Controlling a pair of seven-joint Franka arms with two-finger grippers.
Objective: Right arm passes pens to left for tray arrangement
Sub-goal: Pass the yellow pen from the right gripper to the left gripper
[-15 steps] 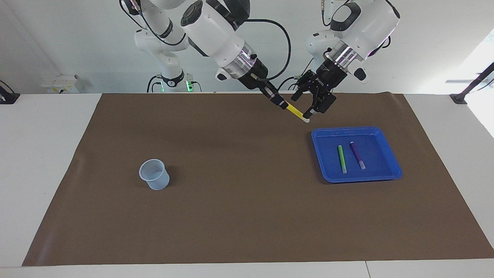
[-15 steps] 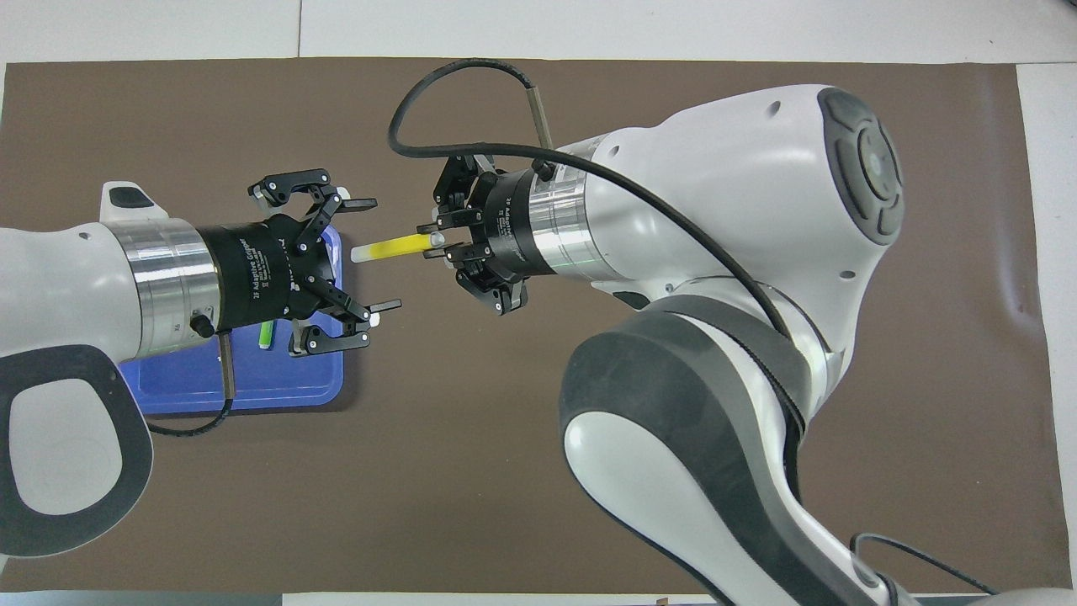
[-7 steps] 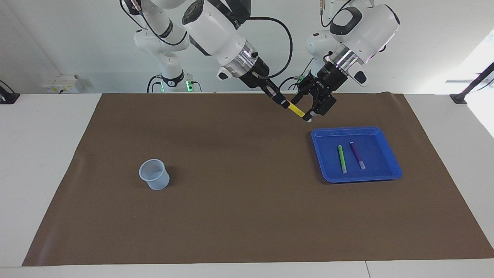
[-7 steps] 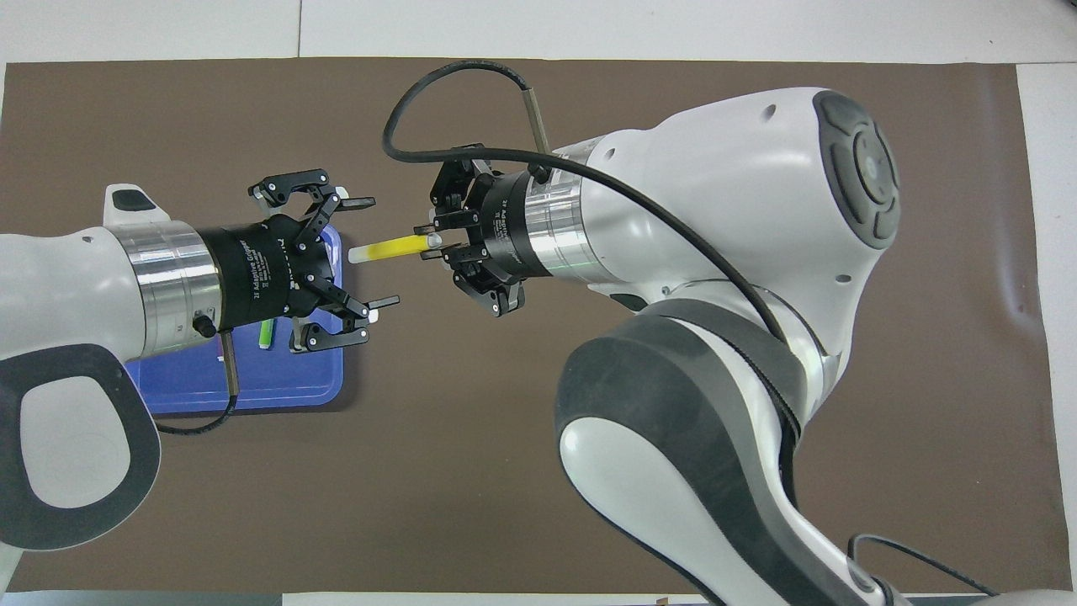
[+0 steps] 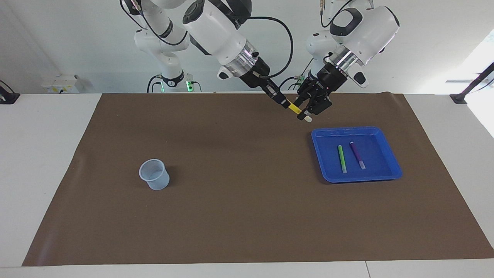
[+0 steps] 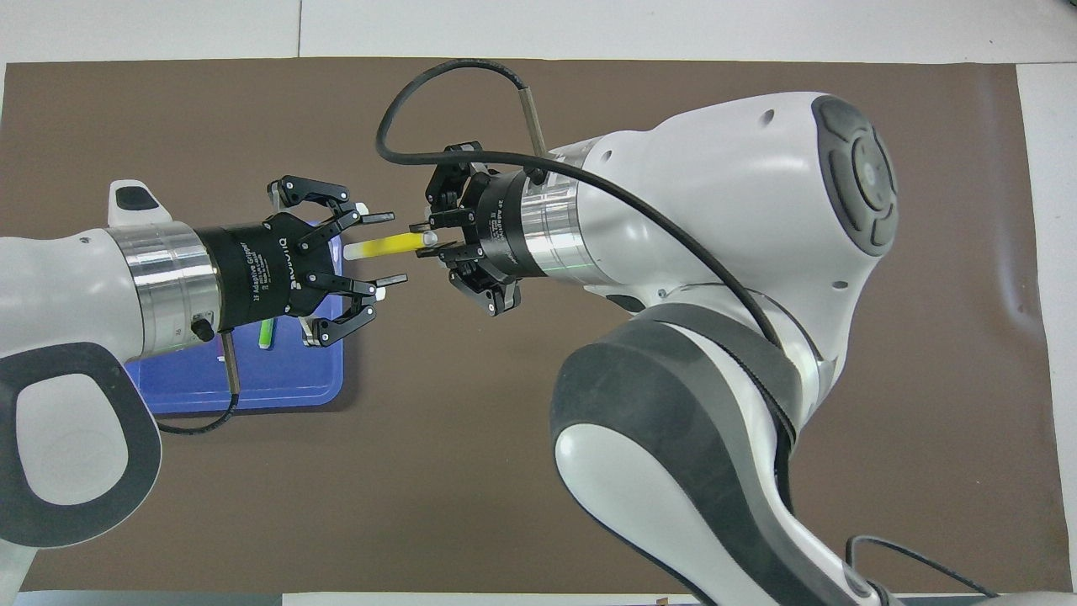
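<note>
**Yellow pen between two grippers**

The right gripper (image 6: 427, 239) pinches the yellow pen (image 6: 383, 246) in the air over the brown mat (image 5: 239, 216). The left gripper (image 6: 383, 249) straddles its whitish end, fingers spread, not touching. Green pen (image 5: 342, 158) and purple pen (image 5: 357, 155) lie in the blue tray (image 5: 388, 148).

"ROBOTIQ" (white letters) on the left gripper (image 6: 383, 248).
</note>
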